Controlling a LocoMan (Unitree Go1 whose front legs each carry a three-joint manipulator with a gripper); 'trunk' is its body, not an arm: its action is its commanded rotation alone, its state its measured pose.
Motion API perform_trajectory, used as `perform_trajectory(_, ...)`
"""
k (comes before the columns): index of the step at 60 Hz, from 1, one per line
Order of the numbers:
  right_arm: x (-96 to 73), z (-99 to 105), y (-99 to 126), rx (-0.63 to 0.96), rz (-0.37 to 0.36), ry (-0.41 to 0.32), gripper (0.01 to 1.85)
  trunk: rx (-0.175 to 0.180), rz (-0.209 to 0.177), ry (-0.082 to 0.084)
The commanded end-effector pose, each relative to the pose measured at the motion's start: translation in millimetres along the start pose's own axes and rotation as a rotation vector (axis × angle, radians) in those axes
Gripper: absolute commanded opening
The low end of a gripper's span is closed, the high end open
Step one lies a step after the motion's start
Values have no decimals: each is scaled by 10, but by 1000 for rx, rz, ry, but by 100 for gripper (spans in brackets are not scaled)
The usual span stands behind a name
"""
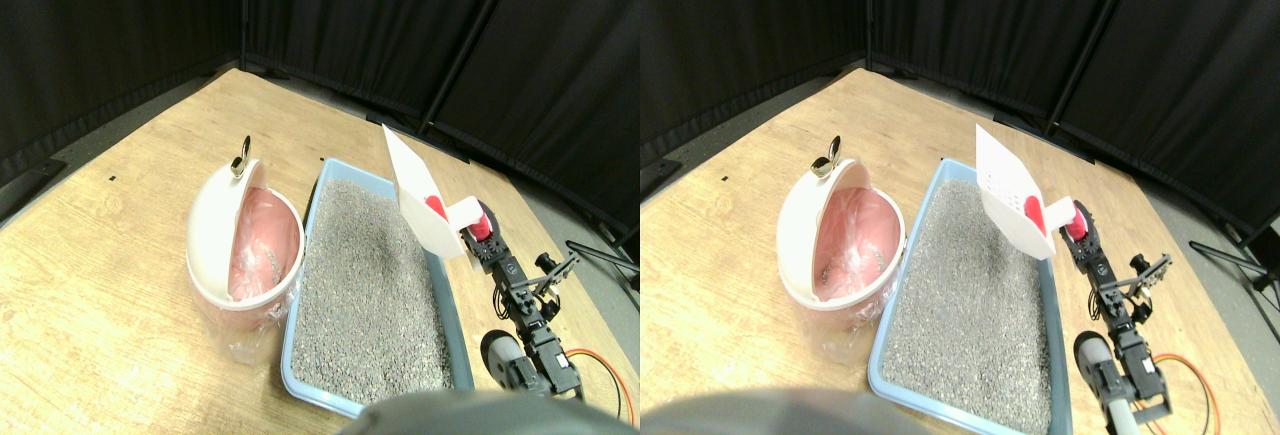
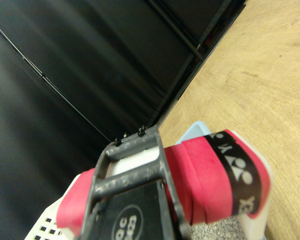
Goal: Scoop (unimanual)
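Now the right gripper (image 1: 480, 238) has its jaws clamped on the red-wrapped handle (image 2: 210, 185) of the white scoop (image 1: 418, 195), which is raised and tilted above the far right edge of the blue litter tray (image 1: 455, 330); the pink-lined bin (image 1: 243, 245) stands just left on the wooden surface (image 1: 100, 275).

Walls: black pleated fabric curtains (image 1: 130, 15) hang on every visible side, meeting at a corner at the far end.
Curtain frame: thin dark poles (image 1: 470, 40) run slantwise across the right-hand panels; a dark rail sits along their foot.
Floor surface: light wood-grain board (image 1: 110, 285), pale tan with darker streaks, fills the middle ground and narrows toward the far corner.
Outer floor: a strip of grey floor (image 1: 590, 220) shows past the board's right edge, and another at the left.
Light: even and overhead; curtains give almost no reflection, board shows soft shadows.
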Motion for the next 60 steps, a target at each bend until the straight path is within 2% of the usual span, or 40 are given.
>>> perform_trajectory(1, 13, 65, 104, 8, 61, -38, 5, -10, 13, -9)
perform_trajectory(13, 21, 68, 134, -90, 77, -35, 5, -16, 22, -7)
perform_trajectory(18, 28, 86, 169, -223, 91, -43, 5, -17, 24, -9)
perform_trajectory(29, 29, 132, 278, -391, 120, -40, 5, -24, 33, -10)
perform_trajectory(48, 51, 119, 451, -501, 155, 24, 5, -44, 63, -17)
perform_trajectory(60, 75, 58, 561, -497, 194, 62, 5, -55, 85, -22)
